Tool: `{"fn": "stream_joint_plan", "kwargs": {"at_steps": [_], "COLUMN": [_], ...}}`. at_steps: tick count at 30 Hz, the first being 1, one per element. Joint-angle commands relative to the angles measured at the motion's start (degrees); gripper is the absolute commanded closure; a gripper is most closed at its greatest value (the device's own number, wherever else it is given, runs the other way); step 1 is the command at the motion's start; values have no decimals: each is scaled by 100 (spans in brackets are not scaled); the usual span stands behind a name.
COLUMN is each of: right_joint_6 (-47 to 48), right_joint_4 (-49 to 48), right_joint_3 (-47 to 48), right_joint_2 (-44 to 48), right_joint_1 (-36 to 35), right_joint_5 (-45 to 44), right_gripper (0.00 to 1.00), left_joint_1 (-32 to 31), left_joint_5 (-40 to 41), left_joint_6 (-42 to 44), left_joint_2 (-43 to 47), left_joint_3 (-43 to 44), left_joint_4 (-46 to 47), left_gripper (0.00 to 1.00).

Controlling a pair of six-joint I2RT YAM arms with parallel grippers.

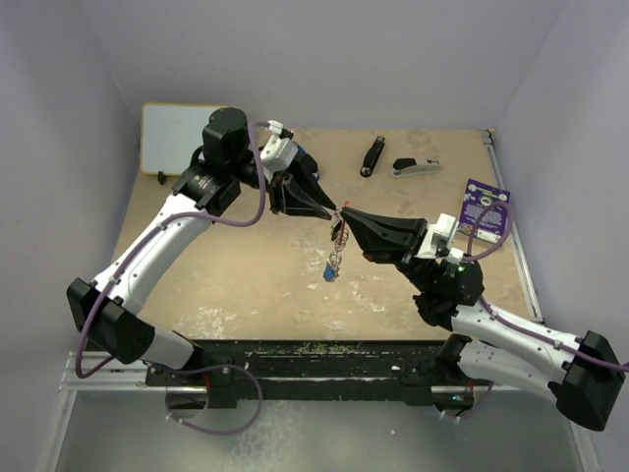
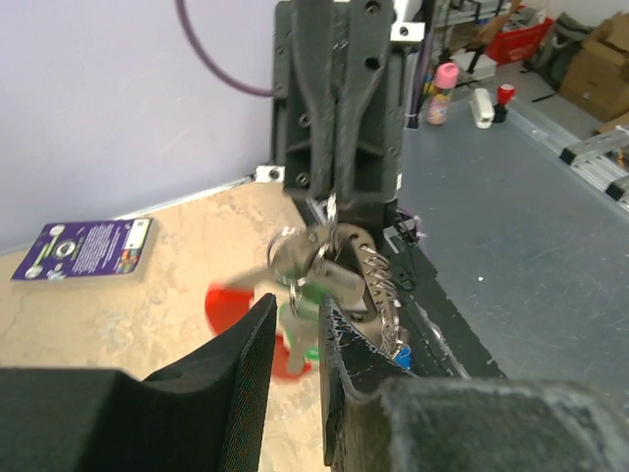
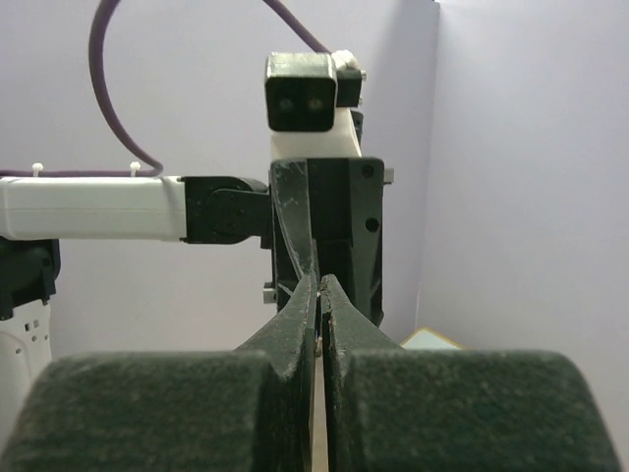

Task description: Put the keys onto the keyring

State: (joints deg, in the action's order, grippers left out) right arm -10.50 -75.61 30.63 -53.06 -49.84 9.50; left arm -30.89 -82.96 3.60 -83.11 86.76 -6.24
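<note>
Bases of both arms sit at near edge of table (image 1: 236, 280); nothing of the task down there. Mid-table, up off the surface, the 2 grippers meet almost tip to tip. R gripper (image 1: 346, 214) reaches in from the right, jaws fully closed, pinching keyring (image 1: 337, 236) by its top. Right wrist view shows a sliver of metal nipped btw its pads.

Bunch hangs straight down from that pinch, long axis vertical. Keys (image 2: 313, 261) cluster near the top w/ chain (image 2: 381, 280) beside them, and blue key head (image 1: 328, 273) hangs lowest. Red fob (image 2: 234, 307) is a blur, so prob. swinging.

L gripper (image 2: 295, 313) comes in from the opposite side, fingers parted a little, nothing clamped btw them as far as I can tell. Bunch lies just beyond its tips, a bit up and right in its wrist view. So L is the free hand and already close. Next move prob. means closing on one key w/o knocking the ring out of R's pinch.

Far side: black stapler (image 1: 372, 155), grey stapler (image 1: 416, 167), purple card (image 1: 486, 211), whiteboard (image 1: 182, 138), all well apart from the action.
</note>
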Motion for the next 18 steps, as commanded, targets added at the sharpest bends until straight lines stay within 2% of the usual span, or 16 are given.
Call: {"fn": "stream_joint_plan", "kwargs": {"at_steps": [1,18], "right_joint_6": [67,-178], "right_joint_4": [-402,-612], "right_joint_3": [346,443], "right_joint_2": [164,-131], "right_joint_1": [-17,-17], "right_joint_5": [-176,-7], "right_gripper": [100,100], "left_joint_1": [119,30], "left_joint_5": [266,165], "left_joint_6": [517,-72], "left_joint_2": [237,235], "left_joint_3": [-71,-172], "left_joint_4": [-246,612], "left_gripper": [73,73]}}
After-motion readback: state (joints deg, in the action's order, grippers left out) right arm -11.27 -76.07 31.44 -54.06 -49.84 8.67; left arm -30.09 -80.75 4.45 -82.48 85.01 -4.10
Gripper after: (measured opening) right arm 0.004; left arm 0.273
